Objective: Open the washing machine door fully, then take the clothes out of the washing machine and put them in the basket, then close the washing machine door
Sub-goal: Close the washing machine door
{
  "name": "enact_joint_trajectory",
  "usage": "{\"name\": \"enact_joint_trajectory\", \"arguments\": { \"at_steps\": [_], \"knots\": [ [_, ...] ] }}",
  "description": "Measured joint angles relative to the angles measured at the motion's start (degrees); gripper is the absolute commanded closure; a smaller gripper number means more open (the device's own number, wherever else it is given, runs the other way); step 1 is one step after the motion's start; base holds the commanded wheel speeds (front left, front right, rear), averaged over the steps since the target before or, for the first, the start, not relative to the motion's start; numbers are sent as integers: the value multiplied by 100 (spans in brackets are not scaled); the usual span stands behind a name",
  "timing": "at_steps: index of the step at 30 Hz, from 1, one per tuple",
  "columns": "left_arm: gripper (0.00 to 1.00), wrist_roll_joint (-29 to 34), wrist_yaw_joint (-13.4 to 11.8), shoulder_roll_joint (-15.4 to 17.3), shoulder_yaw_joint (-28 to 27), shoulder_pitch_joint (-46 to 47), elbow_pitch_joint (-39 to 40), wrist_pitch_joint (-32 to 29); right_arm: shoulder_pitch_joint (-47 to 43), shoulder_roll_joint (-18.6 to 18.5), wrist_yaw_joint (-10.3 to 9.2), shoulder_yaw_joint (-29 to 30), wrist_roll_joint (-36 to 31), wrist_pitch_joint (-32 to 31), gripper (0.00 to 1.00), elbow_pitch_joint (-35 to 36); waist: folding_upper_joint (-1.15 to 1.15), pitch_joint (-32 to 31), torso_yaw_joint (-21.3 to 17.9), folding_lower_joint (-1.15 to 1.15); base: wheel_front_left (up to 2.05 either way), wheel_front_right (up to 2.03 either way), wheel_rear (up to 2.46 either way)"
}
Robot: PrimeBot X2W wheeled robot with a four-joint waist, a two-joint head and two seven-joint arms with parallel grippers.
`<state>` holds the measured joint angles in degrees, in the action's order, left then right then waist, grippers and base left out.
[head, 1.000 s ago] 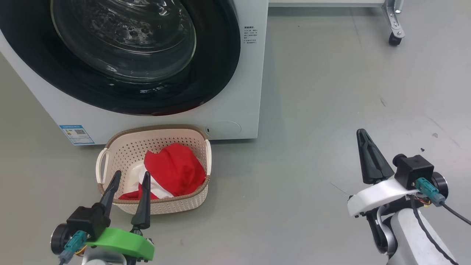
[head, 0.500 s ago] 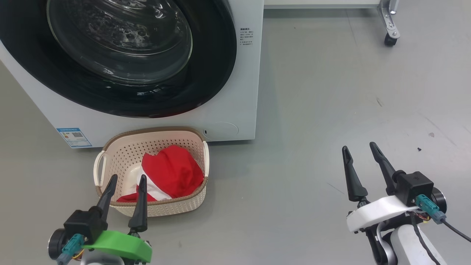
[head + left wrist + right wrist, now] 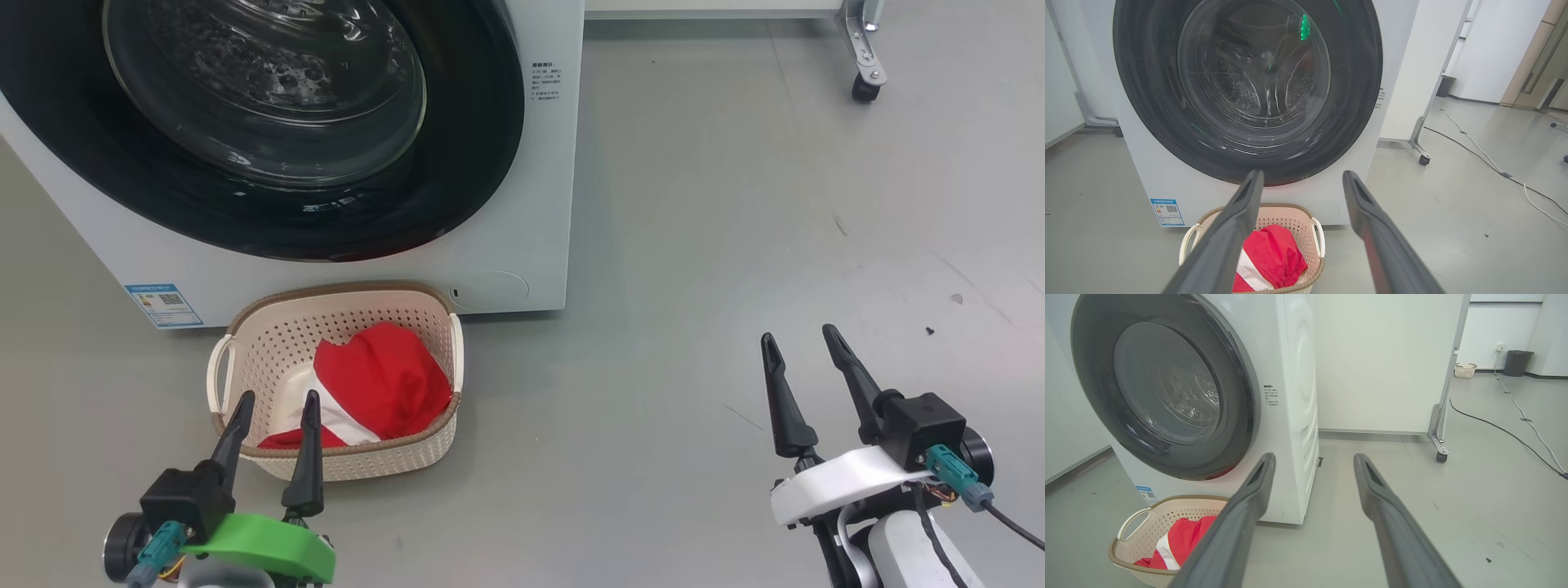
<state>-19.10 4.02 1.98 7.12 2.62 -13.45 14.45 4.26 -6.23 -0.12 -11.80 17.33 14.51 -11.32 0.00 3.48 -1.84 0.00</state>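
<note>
White front-loader closed, red laundry in the basket

White and boxy, the washing machine [image 3: 522, 204] takes the upper left of the head view. Its washing machine door [image 3: 261, 90], black-rimmed with a bulging glass centre, looks flush against the front in both wrist views. Through the glass in the left wrist view we make out the bare perforated drum [image 3: 1229, 85] and no fabric. Below the door, left of centre, the cream basket [image 3: 343, 290] sits on the grey floor [image 3: 653, 327] close against the machine's foot. The red clothes [image 3: 380, 380] with their white stripe lie inside it, heaped toward its right side.

We judge the closing step, the last one, to be as good as done. What is left calls only for checking that the door has caught; if it is merely resting, a push on the black rim would seat it.

Our left gripper [image 3: 277, 397], low at bottom left with fingers pointing up the frame, hovers at the basket's near rim, fingers apart and holding nothing. Our right gripper [image 3: 798, 333] hangs over bare floor at lower right, well apart from everything, likewise spread and empty.
</note>
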Motion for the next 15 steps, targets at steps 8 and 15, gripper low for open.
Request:
{"name": "enact_joint_trajectory", "arguments": {
  "at_steps": [8,15],
  "knots": [
    [0,12,-20,0,11,-1,-48,0,-40,33,2,24,-35,0,0,75,0,15,1,0,0,0,0],
    [0,-90,-21,0,40,-35,-135,0,-126,44,55,33,-78,0,0,86,0,-5,-12,0,0,0,0]
  ]
}}
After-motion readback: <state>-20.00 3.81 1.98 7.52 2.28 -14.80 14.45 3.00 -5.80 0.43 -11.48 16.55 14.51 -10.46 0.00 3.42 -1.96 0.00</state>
